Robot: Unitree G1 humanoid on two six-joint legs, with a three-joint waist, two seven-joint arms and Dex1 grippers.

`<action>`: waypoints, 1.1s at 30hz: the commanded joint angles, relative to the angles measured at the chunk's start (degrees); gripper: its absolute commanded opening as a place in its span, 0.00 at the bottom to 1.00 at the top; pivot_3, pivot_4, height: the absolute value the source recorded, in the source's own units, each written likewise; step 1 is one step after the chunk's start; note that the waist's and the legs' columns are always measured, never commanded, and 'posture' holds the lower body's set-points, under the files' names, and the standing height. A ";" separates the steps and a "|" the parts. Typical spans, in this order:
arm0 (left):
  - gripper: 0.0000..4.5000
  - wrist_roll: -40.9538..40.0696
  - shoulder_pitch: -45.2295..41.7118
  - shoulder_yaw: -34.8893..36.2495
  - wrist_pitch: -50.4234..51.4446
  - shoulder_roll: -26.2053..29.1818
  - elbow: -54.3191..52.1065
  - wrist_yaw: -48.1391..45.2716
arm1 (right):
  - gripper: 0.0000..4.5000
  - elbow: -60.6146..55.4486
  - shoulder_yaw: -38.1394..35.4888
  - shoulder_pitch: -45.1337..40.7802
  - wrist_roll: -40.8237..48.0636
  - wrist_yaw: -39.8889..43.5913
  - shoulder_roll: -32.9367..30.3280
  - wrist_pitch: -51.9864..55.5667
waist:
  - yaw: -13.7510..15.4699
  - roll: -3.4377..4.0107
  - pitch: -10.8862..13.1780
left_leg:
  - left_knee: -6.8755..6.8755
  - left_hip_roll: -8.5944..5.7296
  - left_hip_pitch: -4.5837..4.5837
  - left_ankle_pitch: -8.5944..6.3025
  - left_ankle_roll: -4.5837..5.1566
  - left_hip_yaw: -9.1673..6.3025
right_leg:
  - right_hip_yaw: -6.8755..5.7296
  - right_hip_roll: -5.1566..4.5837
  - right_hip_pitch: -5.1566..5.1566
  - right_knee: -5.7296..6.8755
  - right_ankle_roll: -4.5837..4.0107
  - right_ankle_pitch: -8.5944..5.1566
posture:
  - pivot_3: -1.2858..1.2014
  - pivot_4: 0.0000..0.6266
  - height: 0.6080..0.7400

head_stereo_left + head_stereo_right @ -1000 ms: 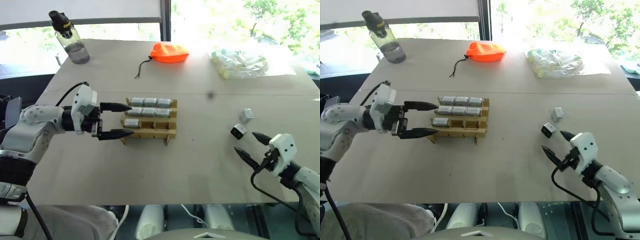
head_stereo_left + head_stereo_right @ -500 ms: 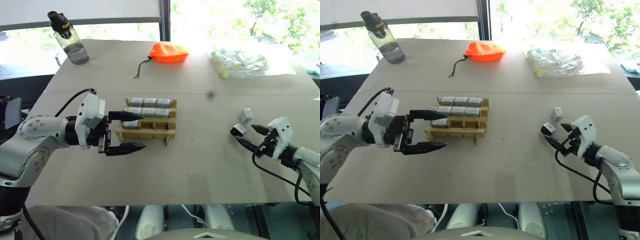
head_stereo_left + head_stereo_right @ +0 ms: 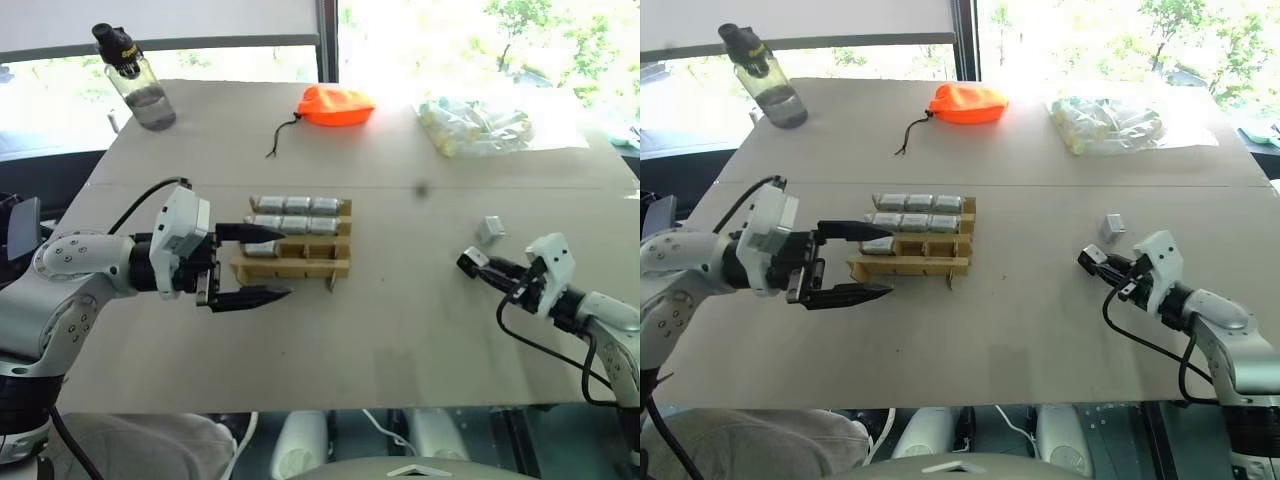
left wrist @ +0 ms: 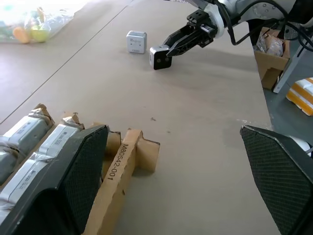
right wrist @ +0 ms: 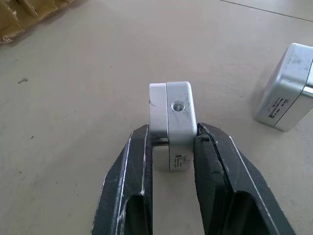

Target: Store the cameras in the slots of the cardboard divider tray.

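Note:
The cardboard divider tray stands at mid table with several silver cameras lying in its rear rows. My left gripper is open at the tray's near left corner, one finger over the slots and one in front of the tray. At the right, my right gripper is shut on a silver camera with a black face, which rests on the table. Another loose camera lies just behind it, apart from the fingers.
An orange pouch with a cord, a water bottle and a clear bag of roundish orange, yellow and green things sit along the far side. The table's near edge runs just below both arms. A cardboard box stands off the table.
My right gripper moved forward around the black-faced camera and closed on it. My left gripper, still open, drew back a little toward the tray's near corner.

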 commanded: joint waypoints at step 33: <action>1.00 2.66 34.50 39.99 -0.85 -12.58 -2.75 0.09 | 0.14 33.16 32.09 -54.13 -16.41 20.99 28.82 -11.07 | -1.67 0.12 0.08 | -0.31 -0.01 -0.20 0.07 -0.17 -0.21 | -0.34 -0.31 -0.23 0.02 -0.05 0.02 | 0.52 0.24 1.00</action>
